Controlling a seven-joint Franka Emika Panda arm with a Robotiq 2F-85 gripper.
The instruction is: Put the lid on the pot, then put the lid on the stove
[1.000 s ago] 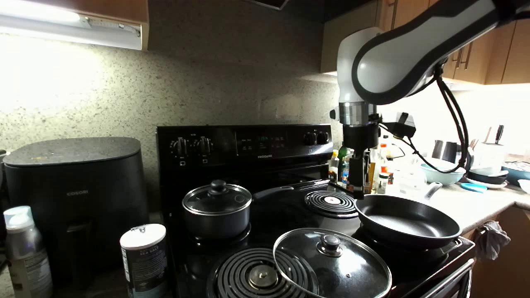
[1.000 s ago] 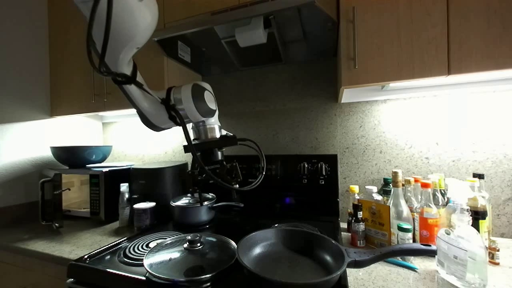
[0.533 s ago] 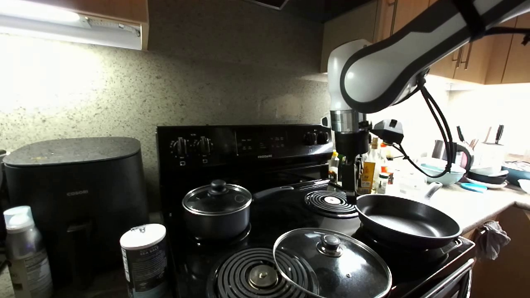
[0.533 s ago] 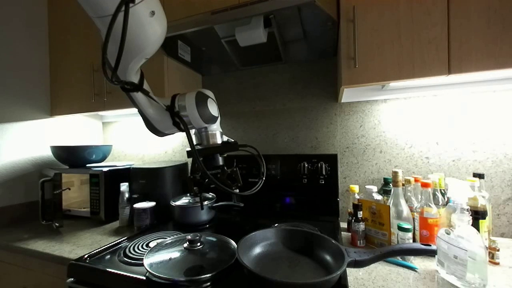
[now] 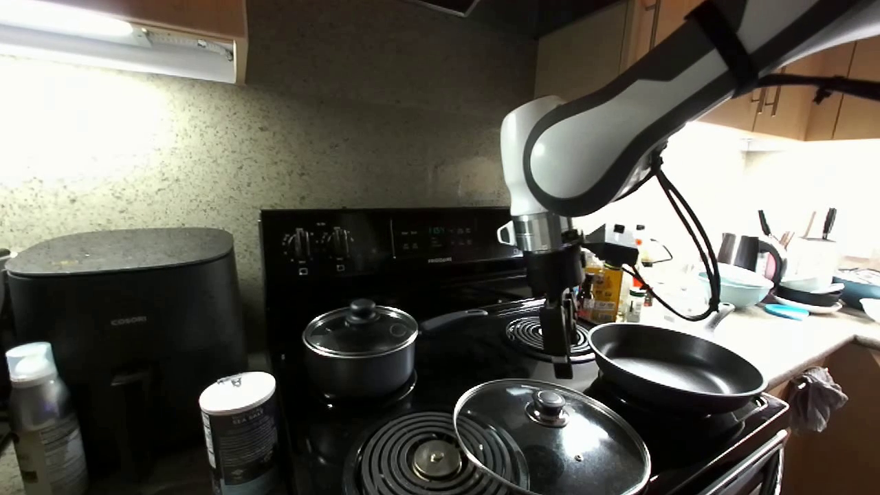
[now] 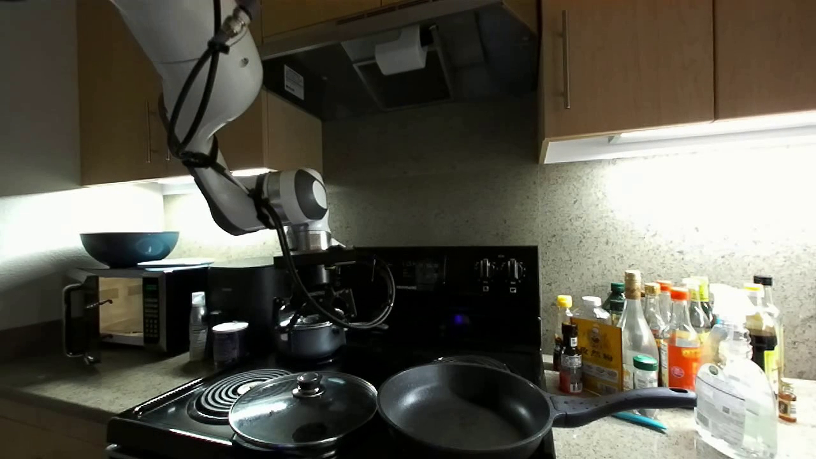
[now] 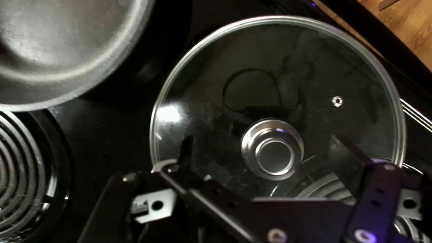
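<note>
Jaws wide apart; clear of the lid (image 7: pixel 276 98) below.

- In an exterior view, I see the lid (image 6: pixel 293 408) on the stove (image 6: pixel 159 414), left of the frying pan (image 6: pixel 465 408).
- The saucepan (image 6: pixel 310 341): behind the lid.
- My gripper (image 5: pixel 564 366): above the stove.

— What about the arm (image 5: pixel 639 124)?
— Slants down from the top in both exterior views, then bends at the wrist (image 5: pixel 540 232) to point almost straight down.
— And the gripper (image 7: pixel 263 146)?
— Hangs below the wrist, in line with it.
— Parted at all?
— Yes, wide. Shows both fingers (image 7: pixel 347 160) well apart in the wrist view.
</note>
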